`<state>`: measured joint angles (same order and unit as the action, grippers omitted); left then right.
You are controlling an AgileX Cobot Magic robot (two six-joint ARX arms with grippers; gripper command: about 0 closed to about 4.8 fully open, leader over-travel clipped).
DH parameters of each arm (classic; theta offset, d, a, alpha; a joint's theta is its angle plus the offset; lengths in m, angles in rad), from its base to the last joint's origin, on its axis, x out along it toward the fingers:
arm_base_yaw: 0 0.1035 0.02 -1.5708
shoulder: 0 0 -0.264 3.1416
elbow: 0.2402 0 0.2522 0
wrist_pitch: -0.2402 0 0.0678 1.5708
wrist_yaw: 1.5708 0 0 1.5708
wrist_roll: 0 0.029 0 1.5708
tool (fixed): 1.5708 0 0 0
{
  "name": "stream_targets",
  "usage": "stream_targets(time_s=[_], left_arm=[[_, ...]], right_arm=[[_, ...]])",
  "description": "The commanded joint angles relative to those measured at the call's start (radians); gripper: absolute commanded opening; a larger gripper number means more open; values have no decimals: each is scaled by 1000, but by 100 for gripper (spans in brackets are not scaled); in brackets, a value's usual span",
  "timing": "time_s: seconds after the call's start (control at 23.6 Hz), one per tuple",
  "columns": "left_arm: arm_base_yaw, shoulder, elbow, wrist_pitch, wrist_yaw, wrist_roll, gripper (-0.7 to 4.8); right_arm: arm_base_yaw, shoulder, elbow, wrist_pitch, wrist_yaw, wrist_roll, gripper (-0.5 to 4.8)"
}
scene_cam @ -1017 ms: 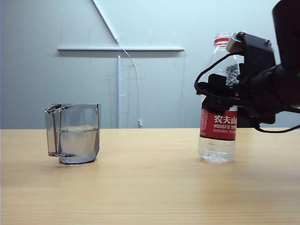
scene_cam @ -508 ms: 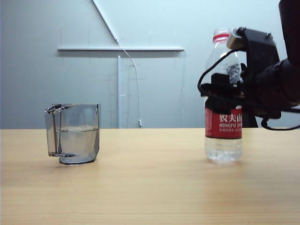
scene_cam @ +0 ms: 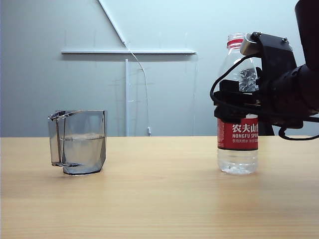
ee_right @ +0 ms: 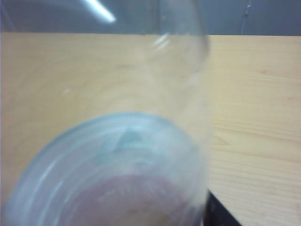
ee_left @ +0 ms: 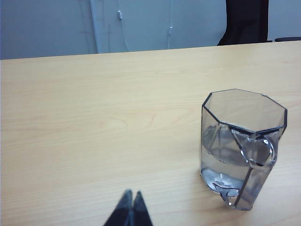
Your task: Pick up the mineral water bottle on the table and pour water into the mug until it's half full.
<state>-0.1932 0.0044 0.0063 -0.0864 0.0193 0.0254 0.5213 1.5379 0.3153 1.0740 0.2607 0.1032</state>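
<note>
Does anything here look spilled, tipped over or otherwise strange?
Nothing stands out. The mug stands upright, about half full of water, and the table around it looks dry. The mineral water bottle stands upright with the right gripper around it. The left gripper is shut, away from both.

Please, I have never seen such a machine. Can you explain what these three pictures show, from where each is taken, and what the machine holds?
It is a robot with two arms, each ending in a two-finger gripper. One camera looks across the table; two others sit on the wrists. The mug, partly filled with water, stands on the left. The mineral water bottle stands upright on the right, with the right gripper around it; whether it grips or has let go, I cannot tell. The right wrist camera sees that bottle very close and blurred. The left gripper, its tips together, waits near the mug.
</note>
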Motion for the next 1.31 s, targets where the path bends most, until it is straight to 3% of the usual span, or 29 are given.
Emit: stream_targets(time_s=[0.04, 0.17, 0.8, 0.97, 1.06, 1.1, 1.14, 1.19, 1.31], left_arm=[[1, 2, 3, 13, 4, -3, -2], [2, 2, 3, 13, 3, -3, -2], [158, 2, 3, 13, 4, -3, -2], [197, 2, 3, 13, 4, -3, -2], [201, 2, 3, 13, 3, -3, -2], [201, 2, 3, 13, 3, -3, -2], [201, 2, 3, 13, 4, -3, -2], [201, 2, 3, 13, 4, -3, -2], [201, 2, 3, 13, 4, -3, -2]], right_arm=[[2, -11, -18, 48, -2, -1, 427], [2, -36, -57, 60, -2, 2, 477], [62, -495, -293, -44, -31, 27, 479], [129, -643, -293, -211, -34, 28, 305], [153, -728, -293, -275, -30, 28, 188], [157, -772, -293, -303, -31, 28, 84], [159, -802, -293, -322, -30, 28, 34], [159, -849, -293, -358, -21, 28, 4], [158, -943, -292, -454, -3, 28, -1]])
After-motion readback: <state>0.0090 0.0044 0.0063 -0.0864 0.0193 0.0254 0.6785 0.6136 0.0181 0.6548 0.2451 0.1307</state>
